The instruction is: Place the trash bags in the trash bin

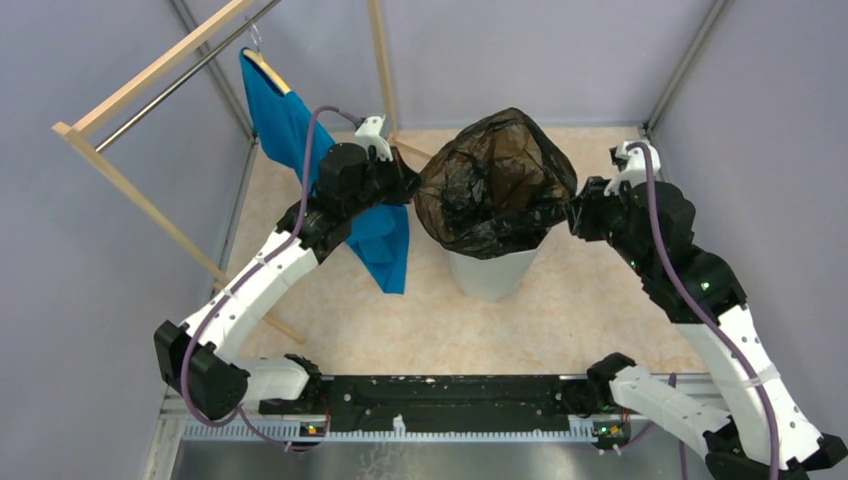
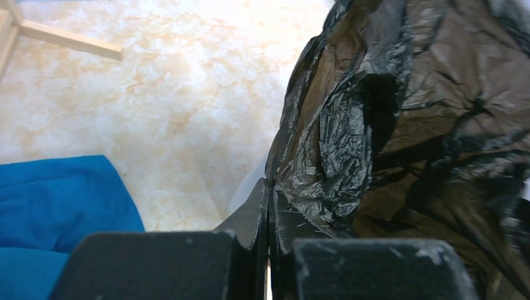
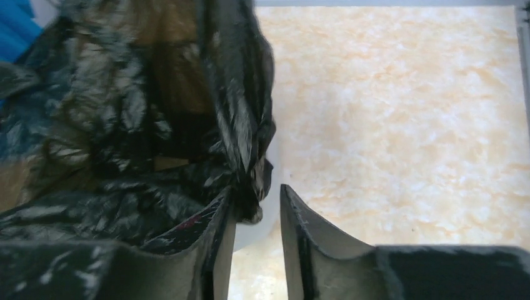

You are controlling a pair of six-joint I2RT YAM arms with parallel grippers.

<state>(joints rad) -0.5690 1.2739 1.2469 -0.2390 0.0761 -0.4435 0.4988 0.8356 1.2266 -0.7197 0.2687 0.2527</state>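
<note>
trash bag (image 1: 495, 180) ballooned over trash bin (image 1: 490, 272), hiding rim; bulk sits above bin, not inside. risk: trapped air holds film puffed, so downward push may tip light bin or slide film off rim.
blue t-shirt (image 1: 385, 240) hangs just beside left gripper (image 2: 269, 187); sideways swing could snag it.
left gripper jaws pressed together at bag's left edge, seemingly pinching film; hard pull may tear it.
right gripper (image 3: 255, 189) jaws apart, film only draped over one jaw; could slip off, that side drops.
</note>
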